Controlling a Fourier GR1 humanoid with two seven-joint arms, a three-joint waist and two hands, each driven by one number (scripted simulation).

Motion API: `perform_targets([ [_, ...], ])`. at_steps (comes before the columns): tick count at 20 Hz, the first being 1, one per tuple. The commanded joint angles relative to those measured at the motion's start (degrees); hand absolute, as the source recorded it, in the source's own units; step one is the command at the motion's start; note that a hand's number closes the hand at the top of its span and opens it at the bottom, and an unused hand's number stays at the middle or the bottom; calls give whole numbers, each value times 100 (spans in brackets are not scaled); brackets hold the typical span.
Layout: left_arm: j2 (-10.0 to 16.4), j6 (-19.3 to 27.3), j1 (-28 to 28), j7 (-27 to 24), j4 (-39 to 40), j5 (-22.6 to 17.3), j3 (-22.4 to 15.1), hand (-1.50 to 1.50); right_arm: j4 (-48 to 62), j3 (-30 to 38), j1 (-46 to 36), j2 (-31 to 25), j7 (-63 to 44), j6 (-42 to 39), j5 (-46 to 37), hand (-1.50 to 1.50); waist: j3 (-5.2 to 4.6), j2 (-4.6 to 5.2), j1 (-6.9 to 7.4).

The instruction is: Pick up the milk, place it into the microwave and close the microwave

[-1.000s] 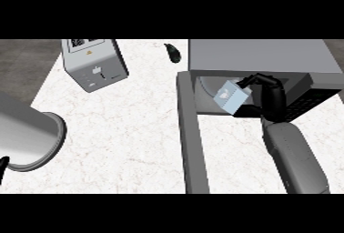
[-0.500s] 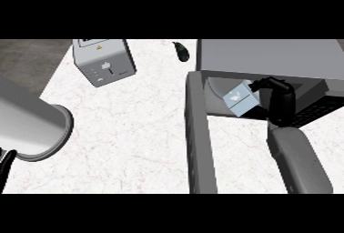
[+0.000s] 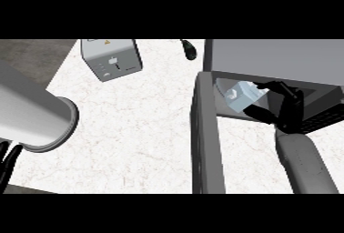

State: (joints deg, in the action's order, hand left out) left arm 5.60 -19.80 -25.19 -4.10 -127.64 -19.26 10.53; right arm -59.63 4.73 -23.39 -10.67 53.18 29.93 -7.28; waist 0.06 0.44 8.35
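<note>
The milk (image 3: 237,95), a pale blue and white carton, sits tilted inside the microwave's (image 3: 269,57) open cavity, just past the front opening. My right hand (image 3: 282,105) reaches in from the lower right, with fingers curled over the carton's right side and the thumb under it. The microwave door (image 3: 204,136) stands open, a grey slab running toward me along the cavity's left edge. My left forearm (image 3: 30,113) shows, a large grey cylinder at the far left; the hand's black fingers show just below it.
A grey toaster (image 3: 111,58) stands at the back left of the white marble counter (image 3: 134,136). A small black object (image 3: 189,48) lies at the counter's back edge beside the microwave. The counter's near edge runs along the bottom left.
My right hand has carried the milk a little deeper into the microwave cavity. The left hand's fingers have come further into view at the left.
</note>
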Motion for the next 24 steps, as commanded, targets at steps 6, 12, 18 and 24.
perform_targets([
  [6, 81, 6, 289, 61, 58, 211, -131, -150, 938, 136, -566, 140, -1121, 444, -370, -150, -11, 415, 449],
  [12, 91, -84, 389, 102, 97, 275, -345, -150, 945, 39, -626, 277, -1164, 29, -161, -150, -4, 393, 564],
  [18, 26, -14, 522, 125, 159, 464, -501, -150, 1231, 76, -802, 396, -1354, -25, -47, -150, -1, 362, 459],
  [24, -30, 28, 562, 165, 188, 596, -632, -150, 1546, 122, -1068, 253, -1508, -20, -142, -150, -7, 306, 357],
])
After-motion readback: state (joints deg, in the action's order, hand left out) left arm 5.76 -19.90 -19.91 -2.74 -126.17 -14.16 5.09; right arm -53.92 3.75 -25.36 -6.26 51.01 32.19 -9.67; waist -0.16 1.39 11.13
